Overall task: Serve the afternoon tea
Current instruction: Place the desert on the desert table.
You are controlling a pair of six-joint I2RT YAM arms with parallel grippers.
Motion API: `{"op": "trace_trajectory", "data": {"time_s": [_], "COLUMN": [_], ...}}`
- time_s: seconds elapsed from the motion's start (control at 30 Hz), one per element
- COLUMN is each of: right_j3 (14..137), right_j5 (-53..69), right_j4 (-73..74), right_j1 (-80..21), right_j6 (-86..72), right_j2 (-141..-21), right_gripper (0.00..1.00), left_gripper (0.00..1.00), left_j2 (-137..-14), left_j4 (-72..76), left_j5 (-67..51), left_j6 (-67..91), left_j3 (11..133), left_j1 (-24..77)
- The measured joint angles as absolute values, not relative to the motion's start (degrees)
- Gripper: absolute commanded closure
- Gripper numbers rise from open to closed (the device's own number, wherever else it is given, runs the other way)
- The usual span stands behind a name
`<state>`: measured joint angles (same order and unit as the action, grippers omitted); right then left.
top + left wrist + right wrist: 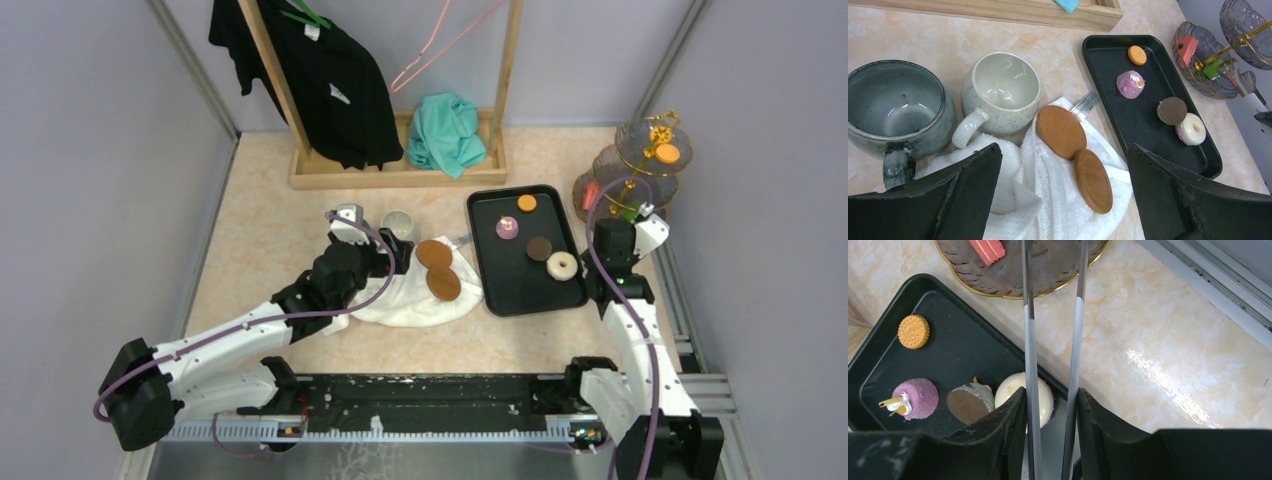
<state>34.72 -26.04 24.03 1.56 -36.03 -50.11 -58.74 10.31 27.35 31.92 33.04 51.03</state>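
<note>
The glass three-tier stand (640,165) with its gold frame stands at the back right; an orange disc (667,153) lies on an upper tier. Its lowest plate (1048,265) holds a red-pink slice (987,249) and a green piece (1214,67). My right gripper (1052,405) is shut on long metal tongs (1030,340), whose tips reach over that plate. The black tray (500,285) carries an orange biscuit (913,331), a pink sweet (915,398), a brown one (968,402) and a white doughnut (1191,129). My left gripper (1063,150) hangs open above a white towel, near the grey mug (895,112).
A white speckled mug (1000,92) stands beside the grey one. Two wooden coasters (1060,131) (1093,180) lie on the towel (1048,210). A wooden clothes rack (400,170) with black and teal garments lines the back. A metal rail (690,330) runs along the right edge.
</note>
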Motion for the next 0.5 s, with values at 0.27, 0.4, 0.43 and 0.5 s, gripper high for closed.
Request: {"op": "trace_trajectory", "data": {"time_s": [0.27,0.4,0.43,0.5], "right_j3": [34.1,34.1,34.1,34.1], "right_j5": [-25.9,-25.9,-26.2,-27.0], "right_j4": [26.3,27.6,27.9,28.5], "right_j1": [1.0,-0.7,-1.5,-4.3], "right_j6": [-35.3,-34.6,-34.5,-34.5], "right_j2": [-44.3,-43.2,-43.1,-43.1], "right_gripper": [0.66,0.67,0.67,0.67], "left_gripper": [0.01,0.01,0.01,0.01], "left_j2": [-58.7,-58.8,-58.8,-58.8], "left_j4": [10.7,11.0,11.1,11.4], "left_j5": [27.4,27.4,27.4,27.4], "left_j6": [31.9,31.9,31.9,31.9], "left_j3": [32.9,32.9,32.9,32.9], "left_j1": [51.0,51.0,51.0,51.0]}}
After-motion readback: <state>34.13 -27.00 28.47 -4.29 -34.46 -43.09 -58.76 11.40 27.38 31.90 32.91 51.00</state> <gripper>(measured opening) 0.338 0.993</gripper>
